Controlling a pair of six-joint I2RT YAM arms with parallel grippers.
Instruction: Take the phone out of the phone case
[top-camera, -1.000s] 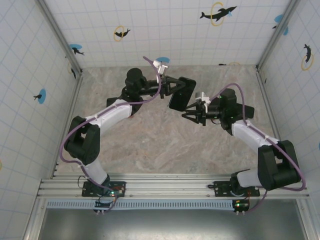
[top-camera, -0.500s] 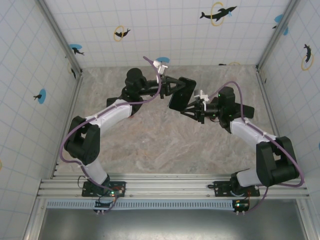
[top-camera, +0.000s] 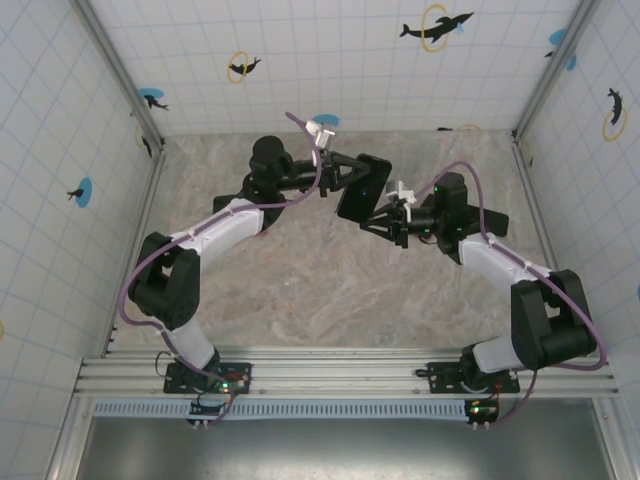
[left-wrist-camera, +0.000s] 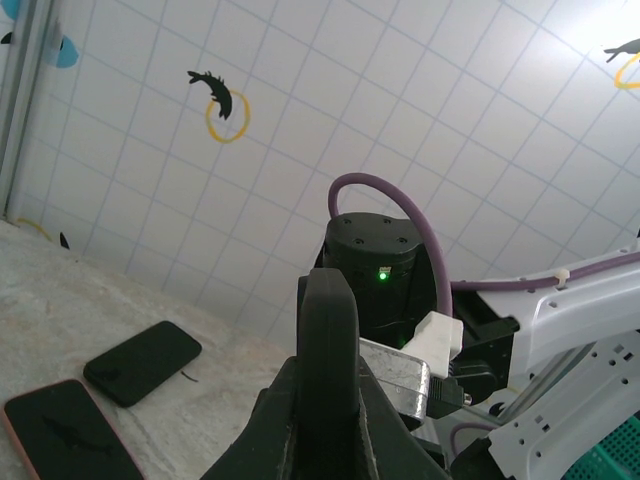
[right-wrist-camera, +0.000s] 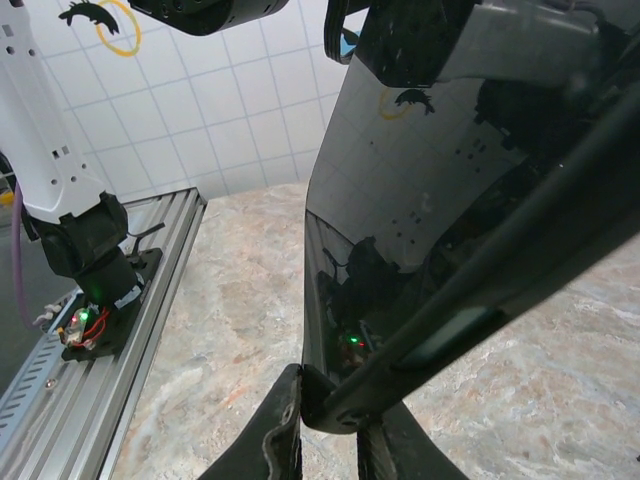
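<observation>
Phone (top-camera: 364, 186) is being held in the air, clamped between the left gripper's (top-camera: 347, 181) pressed-together fingers, while the right gripper (top-camera: 384, 222) is pinching the phone's nearest corner between its fingertips.

My left arm (top-camera: 232, 218) and right arm (top-camera: 497, 264) have smooth white shells and chunky round black joints (top-camera: 165, 285). A thin purple cable (top-camera: 133, 300) loops along each one. I see tiny green and red lights (top-camera: 228, 378) on the black bases (top-camera: 188, 377). My left gripper (top-camera: 350, 180) and right gripper (top-camera: 378, 221) are black, each with a white clip (top-camera: 322, 129) beside it.
</observation>
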